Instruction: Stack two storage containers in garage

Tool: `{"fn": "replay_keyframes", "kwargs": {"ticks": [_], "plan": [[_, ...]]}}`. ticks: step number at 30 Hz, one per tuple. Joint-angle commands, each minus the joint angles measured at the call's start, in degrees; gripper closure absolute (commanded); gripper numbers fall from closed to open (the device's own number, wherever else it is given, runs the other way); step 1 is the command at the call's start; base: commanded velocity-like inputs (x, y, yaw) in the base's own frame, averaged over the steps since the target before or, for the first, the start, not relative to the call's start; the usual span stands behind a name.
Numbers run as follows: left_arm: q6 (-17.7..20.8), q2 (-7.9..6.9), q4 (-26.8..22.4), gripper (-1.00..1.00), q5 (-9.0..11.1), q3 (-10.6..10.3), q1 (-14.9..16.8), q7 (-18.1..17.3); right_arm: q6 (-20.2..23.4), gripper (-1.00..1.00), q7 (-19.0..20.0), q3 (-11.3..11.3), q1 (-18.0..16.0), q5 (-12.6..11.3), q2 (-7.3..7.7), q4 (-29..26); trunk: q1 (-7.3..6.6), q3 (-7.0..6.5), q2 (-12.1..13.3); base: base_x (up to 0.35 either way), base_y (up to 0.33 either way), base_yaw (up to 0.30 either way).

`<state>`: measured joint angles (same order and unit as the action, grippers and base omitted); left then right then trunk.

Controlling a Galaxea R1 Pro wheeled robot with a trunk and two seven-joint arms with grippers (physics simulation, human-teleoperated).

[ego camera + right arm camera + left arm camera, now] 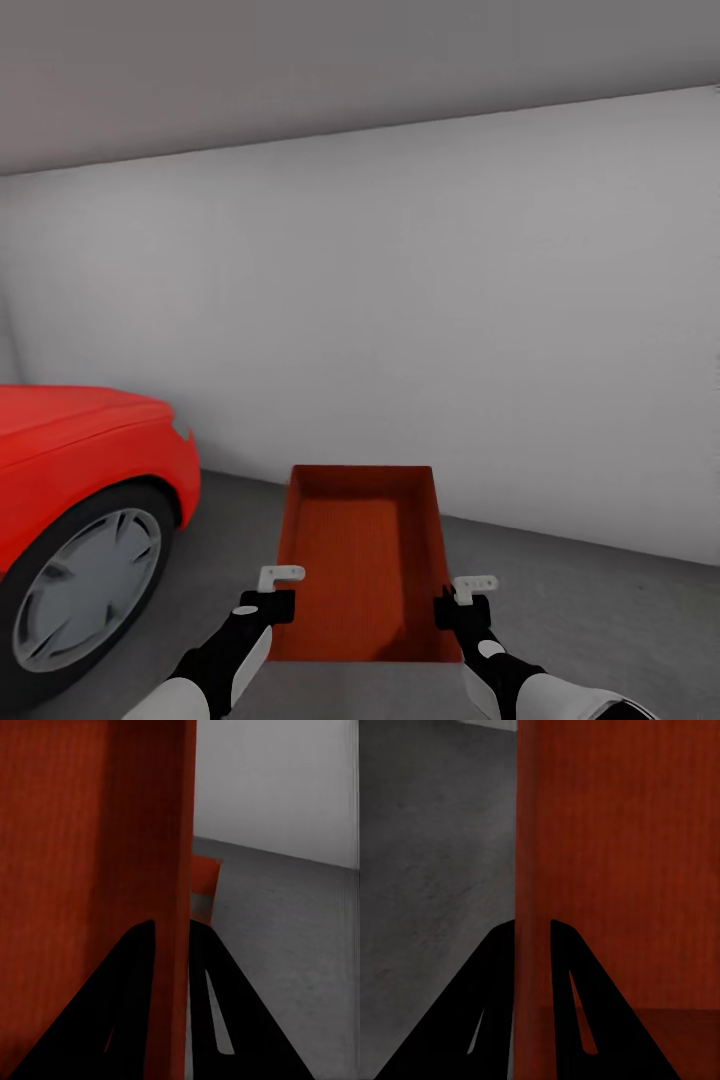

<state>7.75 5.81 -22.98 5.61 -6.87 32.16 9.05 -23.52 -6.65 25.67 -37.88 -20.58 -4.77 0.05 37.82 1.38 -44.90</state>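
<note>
One orange-red storage container (365, 560) hangs in front of me over the dark grey garage floor (590, 600), open side up and empty. My left gripper (272, 600) is shut on its left side wall near the close end. In the left wrist view that thin wall (526, 855) runs between the two black fingers (495, 975). My right gripper (462, 605) is shut on the right side wall (180, 832) in the same way. Beyond that wall in the right wrist view a small orange-red patch (205, 874) shows low down; I cannot tell what it belongs to.
A red car (80, 470) with its front wheel (90, 590) stands close on the left. A plain pale grey wall (420, 320) closes the room just beyond the container. Bare concrete stretches to the right of the container.
</note>
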Motion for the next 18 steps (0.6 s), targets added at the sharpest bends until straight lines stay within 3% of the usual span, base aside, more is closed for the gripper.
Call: {"fn": "replay_keyframes", "kwargs": {"ticks": [1,5,18], "plan": [[0.33,-0.01,-0.22,1.0,0.36,-0.43,0.01,0.77,-0.26,1.0,-0.26,-1.38,-0.09,-1.04,-0.05,0.13,0.05,0.1,-0.08,0.308,0.189,-0.285],[0.33,-0.01,-0.26,1.0,0.36,-0.42,0.01,0.78,-0.27,1.0,-0.22,-1.36,-0.09,-1.04,-0.06,0.13,0.05,0.1,-0.08,0.308,0.188,-0.138],[0.33,-0.01,-0.31,1.0,0.36,-0.42,0.01,0.78,-0.27,1.0,-0.2,-1.39,-0.09,-1.04,-0.05,0.13,0.05,0.1,-0.08,0.308,0.188,-0.008]]}}
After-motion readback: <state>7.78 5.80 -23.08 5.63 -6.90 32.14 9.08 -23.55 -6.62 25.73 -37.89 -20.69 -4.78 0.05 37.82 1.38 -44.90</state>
